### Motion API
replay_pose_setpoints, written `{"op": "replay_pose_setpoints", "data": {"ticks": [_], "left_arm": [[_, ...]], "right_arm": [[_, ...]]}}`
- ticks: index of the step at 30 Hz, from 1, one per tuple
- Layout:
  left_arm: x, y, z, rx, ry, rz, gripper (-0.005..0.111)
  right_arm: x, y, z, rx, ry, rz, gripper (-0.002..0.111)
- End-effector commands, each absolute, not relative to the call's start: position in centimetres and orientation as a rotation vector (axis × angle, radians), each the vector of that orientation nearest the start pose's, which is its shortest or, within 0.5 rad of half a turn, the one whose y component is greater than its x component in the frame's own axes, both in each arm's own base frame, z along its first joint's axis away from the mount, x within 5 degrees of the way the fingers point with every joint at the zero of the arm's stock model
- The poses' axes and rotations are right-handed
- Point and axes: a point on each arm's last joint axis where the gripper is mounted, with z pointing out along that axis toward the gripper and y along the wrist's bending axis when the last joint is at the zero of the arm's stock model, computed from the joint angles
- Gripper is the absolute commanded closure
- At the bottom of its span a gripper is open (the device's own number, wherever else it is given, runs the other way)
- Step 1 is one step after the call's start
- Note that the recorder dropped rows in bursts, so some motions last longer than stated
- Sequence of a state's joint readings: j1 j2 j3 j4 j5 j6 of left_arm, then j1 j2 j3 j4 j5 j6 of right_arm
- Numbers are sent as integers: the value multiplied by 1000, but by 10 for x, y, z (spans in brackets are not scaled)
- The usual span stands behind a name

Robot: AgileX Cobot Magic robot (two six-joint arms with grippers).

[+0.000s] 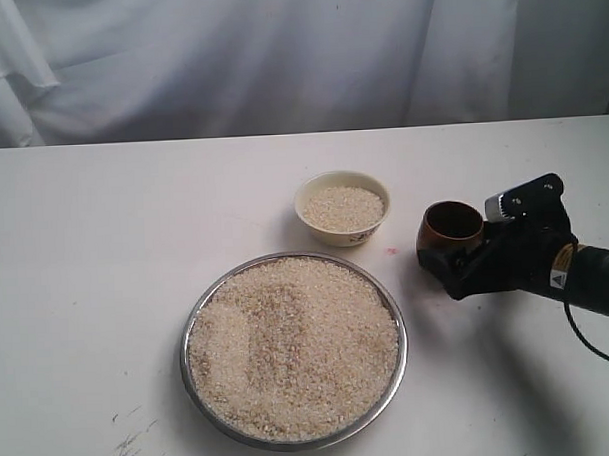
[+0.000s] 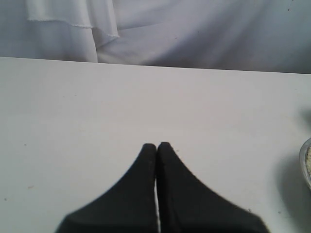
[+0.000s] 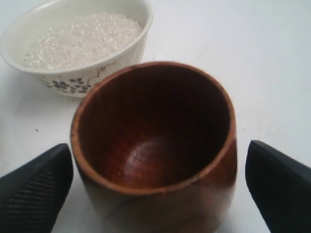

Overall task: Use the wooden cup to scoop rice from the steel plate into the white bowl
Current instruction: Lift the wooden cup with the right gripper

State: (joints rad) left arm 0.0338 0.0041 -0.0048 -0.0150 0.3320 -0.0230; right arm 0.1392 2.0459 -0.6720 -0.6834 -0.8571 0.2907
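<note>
table (image 1: 87, 296): white, dark scuff marks (image 1: 127, 444) | cloth (image 1: 229, 61): white, draped, behind table

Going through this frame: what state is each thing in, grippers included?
Shiny round steel plate: filled with off-white rice grains.
Small cream-white ceramic bowl: nearly full of rice.
Glossy reddish-brown wooden cup: upright, empty, not gripped.
Right gripper: open, fingers either side of the cup, gaps showing.
Left gripper: shut, holding nothing.
</note>
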Motion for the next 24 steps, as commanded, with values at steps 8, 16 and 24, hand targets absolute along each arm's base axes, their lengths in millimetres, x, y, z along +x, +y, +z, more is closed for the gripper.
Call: {"op": "replay_pose_setpoints", "data": {"ticks": [8, 16, 24], "left_arm": [[54, 1, 184, -58, 1801, -8, 107], [54, 1, 184, -58, 1801, -8, 107], [54, 1, 184, -58, 1801, -8, 107]], "right_arm": [[316, 89, 66, -613, 1991, 519, 21], [317, 88, 66, -603, 1993, 512, 22], [320, 89, 68, -604, 1983, 511, 35]]}}
